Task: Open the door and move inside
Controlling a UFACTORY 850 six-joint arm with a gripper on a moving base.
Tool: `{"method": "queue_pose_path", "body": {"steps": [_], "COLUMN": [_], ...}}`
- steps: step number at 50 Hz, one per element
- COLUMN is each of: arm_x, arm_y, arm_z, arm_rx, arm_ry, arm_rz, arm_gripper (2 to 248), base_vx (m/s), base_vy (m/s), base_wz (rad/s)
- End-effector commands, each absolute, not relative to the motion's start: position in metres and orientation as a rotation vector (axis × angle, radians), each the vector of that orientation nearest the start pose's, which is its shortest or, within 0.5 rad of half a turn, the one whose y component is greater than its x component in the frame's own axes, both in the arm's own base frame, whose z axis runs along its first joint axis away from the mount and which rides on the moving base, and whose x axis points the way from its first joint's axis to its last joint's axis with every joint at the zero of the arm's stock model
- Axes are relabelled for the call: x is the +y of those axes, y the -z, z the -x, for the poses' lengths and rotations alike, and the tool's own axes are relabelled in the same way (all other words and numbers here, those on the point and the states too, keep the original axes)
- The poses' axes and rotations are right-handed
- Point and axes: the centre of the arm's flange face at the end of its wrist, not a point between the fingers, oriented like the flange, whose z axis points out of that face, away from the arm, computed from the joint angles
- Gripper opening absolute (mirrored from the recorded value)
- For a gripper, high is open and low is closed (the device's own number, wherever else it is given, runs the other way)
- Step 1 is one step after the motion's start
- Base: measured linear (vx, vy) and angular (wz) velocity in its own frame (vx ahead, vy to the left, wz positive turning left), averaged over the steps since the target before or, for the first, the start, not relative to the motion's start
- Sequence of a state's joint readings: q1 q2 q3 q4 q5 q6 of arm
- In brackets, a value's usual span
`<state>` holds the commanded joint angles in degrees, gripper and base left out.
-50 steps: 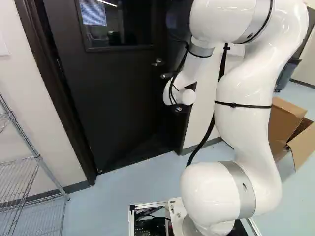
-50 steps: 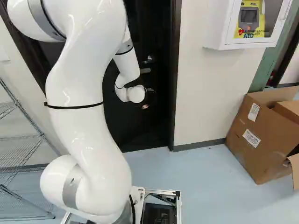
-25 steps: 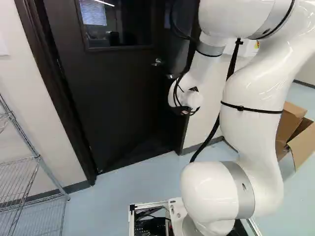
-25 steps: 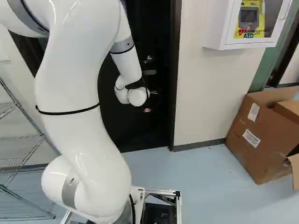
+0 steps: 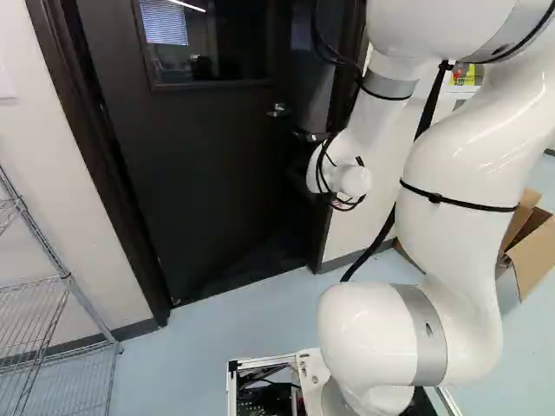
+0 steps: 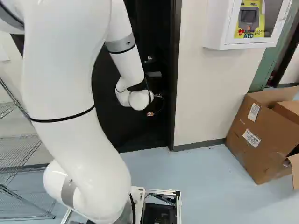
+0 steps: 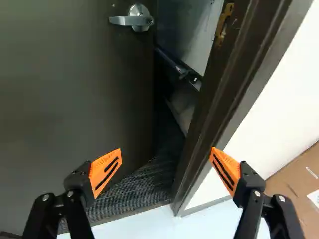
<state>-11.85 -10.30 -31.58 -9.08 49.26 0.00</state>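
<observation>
The dark door (image 5: 199, 173) stands ajar, swung away from me. Its lever handle (image 7: 133, 20) is on the door face, well ahead of the gripper. Most of my gripper (image 6: 150, 114) is hidden behind the wrist in the right base view, low beside the door's free edge. In the wrist view the gripper (image 7: 165, 160) is open, its orange-padded fingers wide apart with nothing held. Ahead, between them, lie the door's lower free edge, the narrow opening and the dark frame (image 7: 212, 104).
A wire shelf (image 5: 65, 286) stands left of the door. Right of the frame are a pale wall (image 6: 210, 93), a white wall cabinet (image 6: 219, 25) and a cardboard box (image 6: 259, 135). A dark ridged strip (image 7: 139, 191) lies at the doorway's foot.
My arm has swung rightward in the left base view, its wrist shifting right and slightly down, away from the handle towards the frame. The base and door look unmoved.
</observation>
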Motion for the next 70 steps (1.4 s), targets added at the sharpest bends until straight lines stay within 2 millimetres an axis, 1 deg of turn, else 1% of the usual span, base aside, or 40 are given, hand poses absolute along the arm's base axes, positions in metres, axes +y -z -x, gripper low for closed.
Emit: {"method": "queue_pose_path", "body": {"steps": [13, 42, 51, 70], "arm_x": [-0.090, -0.102, -0.103, -0.103], "arm_y": [-0.376, -0.376, -0.376, -0.376], "arm_z": [-0.416, -0.361, -0.357, -0.357], "arm_rx": [0.067, 0.158, 0.166, 0.166], "arm_ry": [1.853, 1.860, 1.861, 1.861], "arm_rz": [2.656, 2.692, 2.694, 2.695], "arm_gripper": [247, 247, 247, 247], "base_vx": [0.000, 0.000, 0.000, 0.000], "base_vy": [0.000, 0.000, 0.000, 0.000], "base_wz": [0.000, 0.000, 0.000, 0.000]}}
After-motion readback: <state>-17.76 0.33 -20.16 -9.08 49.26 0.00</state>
